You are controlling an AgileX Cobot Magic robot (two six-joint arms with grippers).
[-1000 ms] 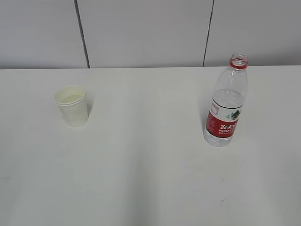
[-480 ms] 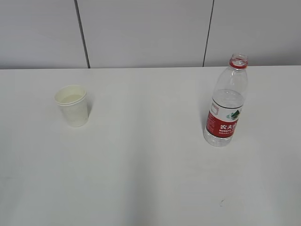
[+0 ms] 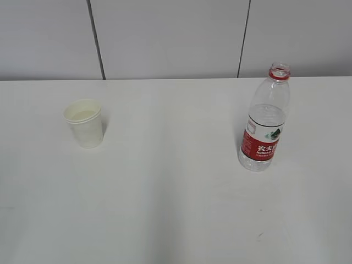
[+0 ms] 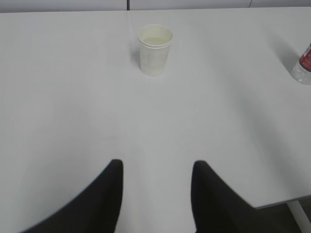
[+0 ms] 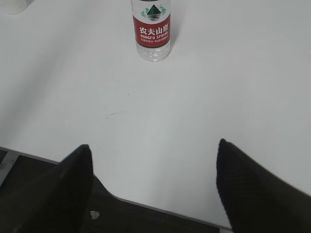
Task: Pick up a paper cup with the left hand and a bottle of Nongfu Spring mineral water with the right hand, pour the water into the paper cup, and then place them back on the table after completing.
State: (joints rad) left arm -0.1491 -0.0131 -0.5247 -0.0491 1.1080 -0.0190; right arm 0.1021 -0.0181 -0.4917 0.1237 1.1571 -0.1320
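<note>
**Cup and bottle both standing free, hands drawn back**

The paper cup (image 3: pixel 83 123) stands upright on the left of the white surface (image 3: pixel 170 181), and some pale liquid seems to lie inside it. The Nongfu Spring bottle (image 3: pixel 265 121) stands upright well apart on the right, uncapped, part full of clear water (image 3: pixel 264 118).

Neither is held. The left hand (image 4: pixel 156 194) hangs near the surface's edge, well short of the cup, its fingers (image 4: pixel 109 189) partly spread and pinching nothing. The right hand (image 5: pixel 154 187) is spread wide and empty, the bottle ahead of it.

Judging by the liquid in the cup, the pour may be done and both things set back; if not, everything is left.

Bare surface lies between the hands and the cup and bottle; nothing blocks either approach. A grey panelled wall (image 3: pixel 165 38) stands behind.
</note>
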